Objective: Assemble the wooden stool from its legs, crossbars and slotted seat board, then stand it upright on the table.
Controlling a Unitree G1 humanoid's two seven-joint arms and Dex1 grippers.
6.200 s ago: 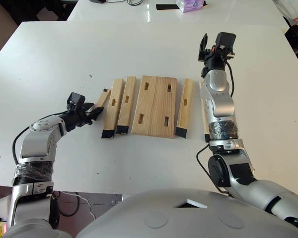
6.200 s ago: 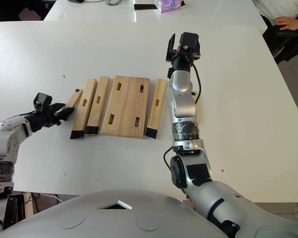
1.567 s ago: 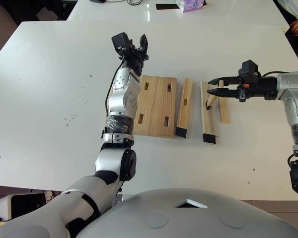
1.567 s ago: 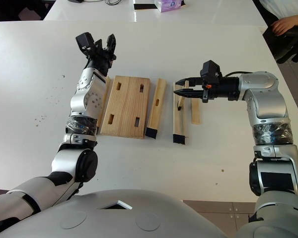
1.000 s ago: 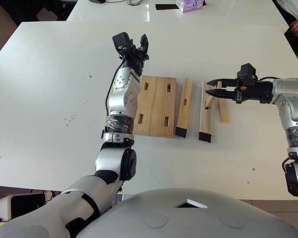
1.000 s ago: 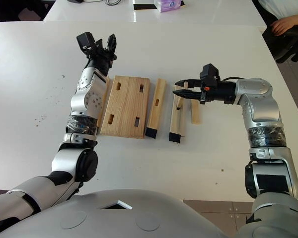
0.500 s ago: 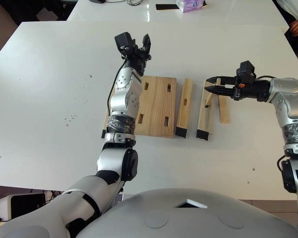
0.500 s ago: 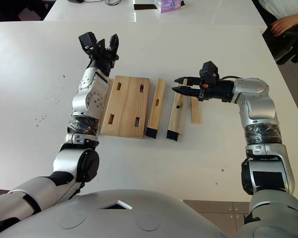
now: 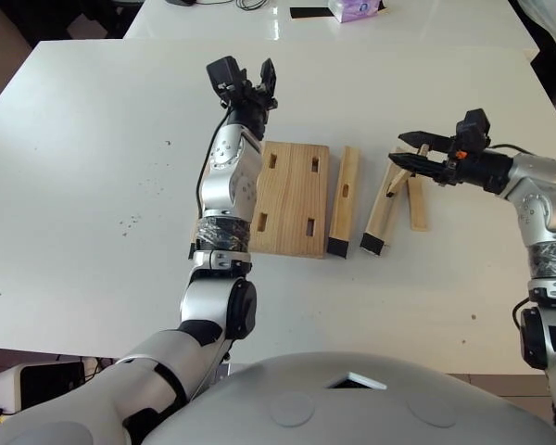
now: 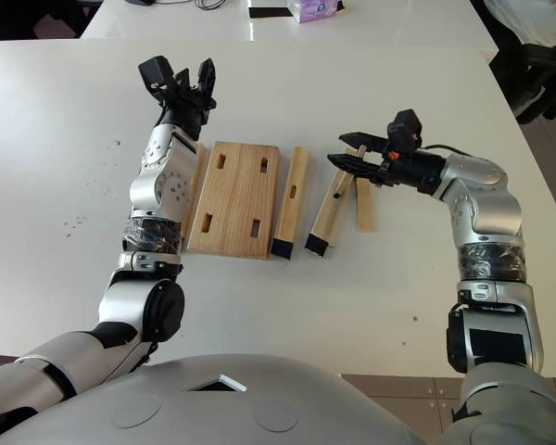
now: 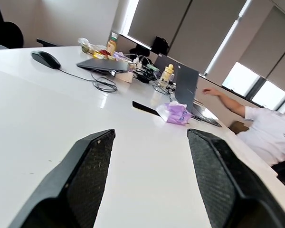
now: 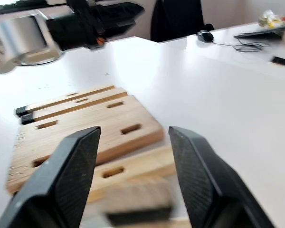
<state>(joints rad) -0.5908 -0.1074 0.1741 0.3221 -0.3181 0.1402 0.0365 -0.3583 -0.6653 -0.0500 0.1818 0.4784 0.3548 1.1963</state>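
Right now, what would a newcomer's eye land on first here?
The pale seat board lies flat on the white table, with a straight leg and a skewed leg to its right. The right gripper hovers open over the skewed leg's far end. The left gripper is raised, open, above the board's far left corner.

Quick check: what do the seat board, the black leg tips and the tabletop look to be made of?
The seat board looks like pale wood, maybe pine: lengthwise grain shows, and the finish is matt. The black leg tips are matt caps or paint, perhaps rubber or plastic; I cannot tell. The tabletop is smooth and white, likely laminate or lacquer, given its even sheen.
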